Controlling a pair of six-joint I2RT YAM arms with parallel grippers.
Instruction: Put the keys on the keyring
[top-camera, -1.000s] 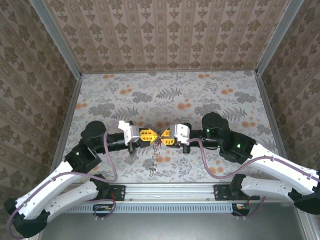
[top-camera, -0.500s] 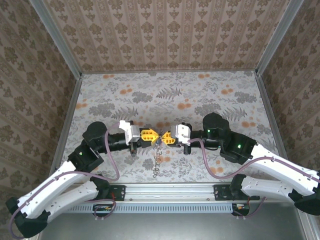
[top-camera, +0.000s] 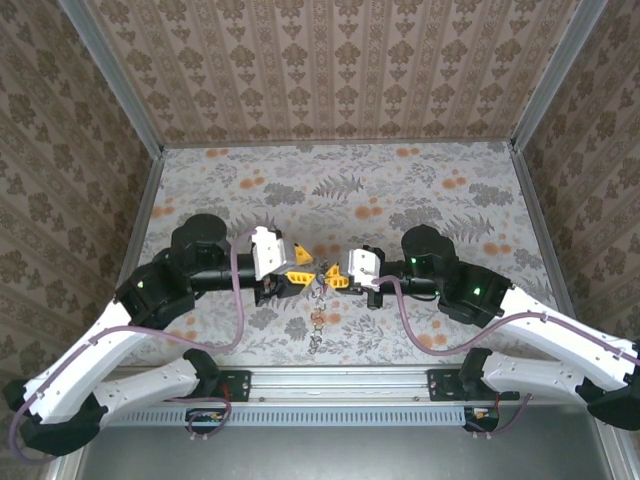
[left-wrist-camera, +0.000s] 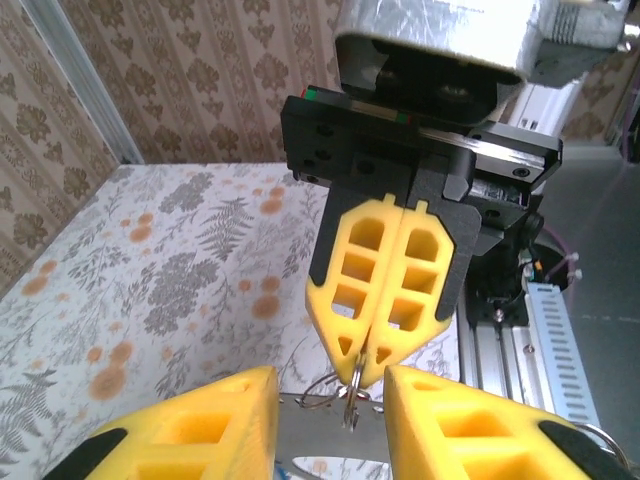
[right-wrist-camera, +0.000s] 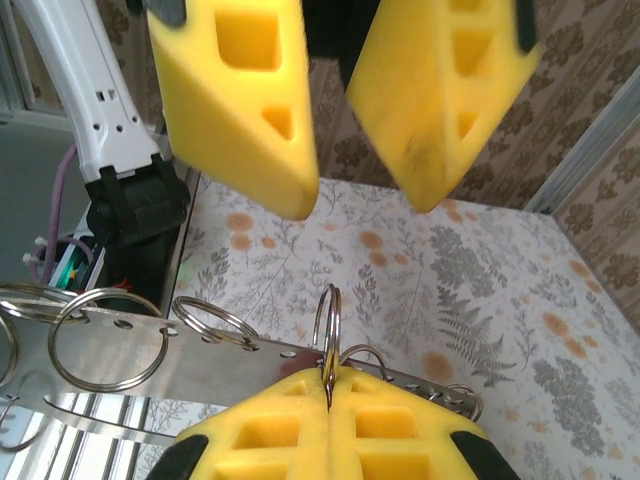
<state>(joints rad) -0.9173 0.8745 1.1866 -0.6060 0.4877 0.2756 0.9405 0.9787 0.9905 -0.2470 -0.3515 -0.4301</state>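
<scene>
Right gripper (right-wrist-camera: 328, 380): fingers closed, pinching the keyring (right-wrist-camera: 320, 320) edge-up at their tips. Left gripper (left-wrist-camera: 330, 400): fingers parted, gripping nothing, tips facing the right ones, near the ring but apart from it. A perforated metal strip (right-wrist-camera: 200, 362) carrying more split rings lies just beside the pinched ring. The row of rings runs over the floral worktop (top-camera: 400, 190).

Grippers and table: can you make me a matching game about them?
Things:
1. left gripper
2. right gripper
3. table

States:
a. shut on a ring
b. grey leaves and orange spots
c. open, fingers apart

Pairs: 1-c, 2-a, 3-b
</scene>
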